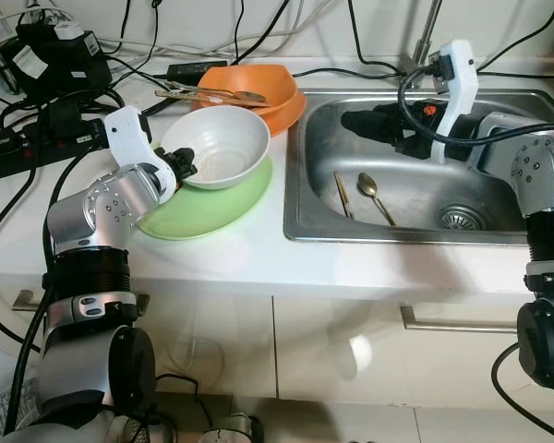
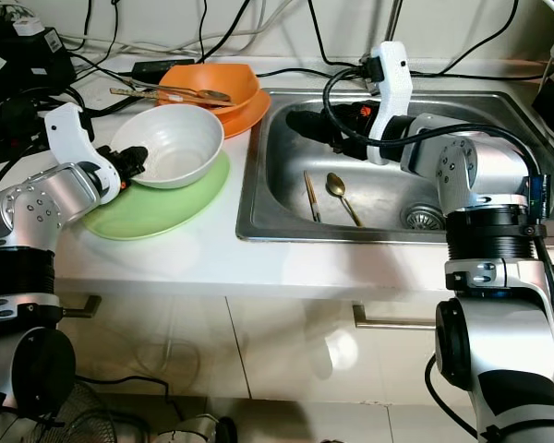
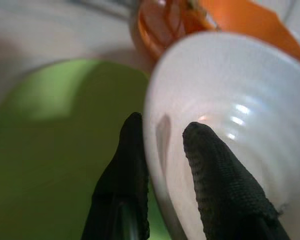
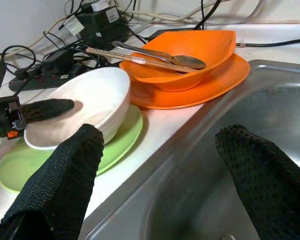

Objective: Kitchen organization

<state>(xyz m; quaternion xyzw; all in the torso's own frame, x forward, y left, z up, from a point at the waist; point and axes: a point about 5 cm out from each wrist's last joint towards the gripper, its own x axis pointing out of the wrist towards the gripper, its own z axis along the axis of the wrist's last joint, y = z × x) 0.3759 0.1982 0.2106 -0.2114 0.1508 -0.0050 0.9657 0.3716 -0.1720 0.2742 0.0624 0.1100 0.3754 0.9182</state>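
**Letting go of the white bowl on the green plate**

On the bench's left, the left gripper's open fingers straddle the white bowl (image 1: 220, 145) rim, tilted on the green plate (image 1: 198, 214). Draw the fingers clear slowly. Right gripper (image 4: 162, 170) hangs open over the sink (image 1: 415, 231).
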